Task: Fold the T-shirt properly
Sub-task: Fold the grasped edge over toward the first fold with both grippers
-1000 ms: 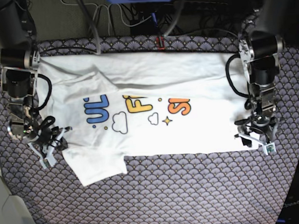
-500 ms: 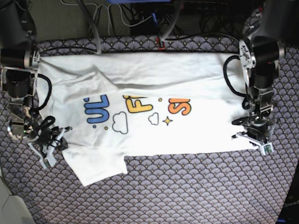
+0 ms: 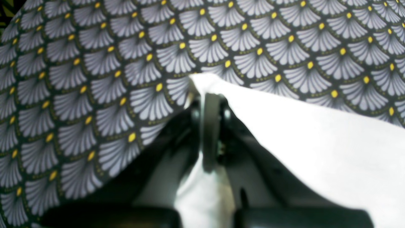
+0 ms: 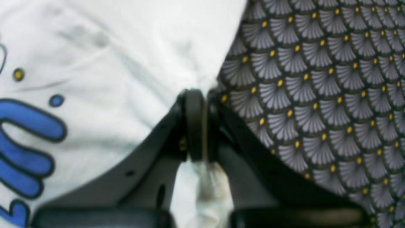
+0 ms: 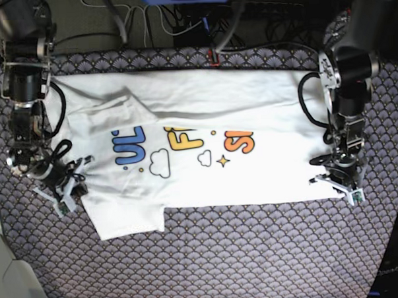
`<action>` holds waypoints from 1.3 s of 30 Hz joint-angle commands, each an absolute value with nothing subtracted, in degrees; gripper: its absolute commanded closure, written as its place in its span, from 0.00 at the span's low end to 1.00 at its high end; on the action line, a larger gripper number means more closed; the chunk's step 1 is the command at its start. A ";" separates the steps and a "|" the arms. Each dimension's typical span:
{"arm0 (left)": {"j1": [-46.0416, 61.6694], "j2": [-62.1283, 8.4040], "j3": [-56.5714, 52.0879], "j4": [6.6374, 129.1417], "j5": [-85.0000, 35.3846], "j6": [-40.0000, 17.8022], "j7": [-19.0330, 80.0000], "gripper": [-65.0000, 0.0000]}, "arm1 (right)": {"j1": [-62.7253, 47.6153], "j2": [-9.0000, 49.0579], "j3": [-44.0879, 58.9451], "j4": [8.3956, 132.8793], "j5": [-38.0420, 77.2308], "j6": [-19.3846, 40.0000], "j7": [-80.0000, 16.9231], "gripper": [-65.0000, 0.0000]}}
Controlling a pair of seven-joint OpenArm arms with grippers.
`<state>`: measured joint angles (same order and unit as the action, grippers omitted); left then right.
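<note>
Since a second ago the left claw (image 5: 337,184) has clamped its jaws onto the near right corner of the T-shirt (image 5: 205,149), and the right claw (image 5: 67,192) has nudged the near sleeve in a little. Right claw is pressed together, pinching cloth at the shirt's left edge near the blue letters. Shirt lies print-up across the patterned table (image 5: 257,265), its far side folded over part of the print.

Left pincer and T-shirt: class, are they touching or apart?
Touching. The left wrist view shows the left pincer shut on a corner of the white T-shirt, cloth pinched between its tips.
</note>
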<state>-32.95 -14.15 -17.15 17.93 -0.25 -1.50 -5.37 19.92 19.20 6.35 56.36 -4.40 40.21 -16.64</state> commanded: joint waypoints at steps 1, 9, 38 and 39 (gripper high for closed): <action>-32.92 -14.81 -17.36 19.47 -0.40 -0.57 -2.86 0.99 | 20.88 20.09 6.64 59.21 -3.56 40.00 -15.87 1.00; -20.26 -13.41 -17.45 49.63 -0.48 -0.57 11.21 0.99 | 15.16 19.91 8.04 67.30 -3.56 40.00 -17.19 1.00; 0.31 -10.68 -22.81 79.52 -0.48 -0.66 22.29 0.99 | -12.70 18.51 19.12 94.55 0.75 40.00 -17.19 1.00; 0.92 -10.68 -22.81 79.78 -0.48 -0.66 22.29 0.99 | -13.58 18.51 19.91 94.99 0.75 40.00 -17.19 1.00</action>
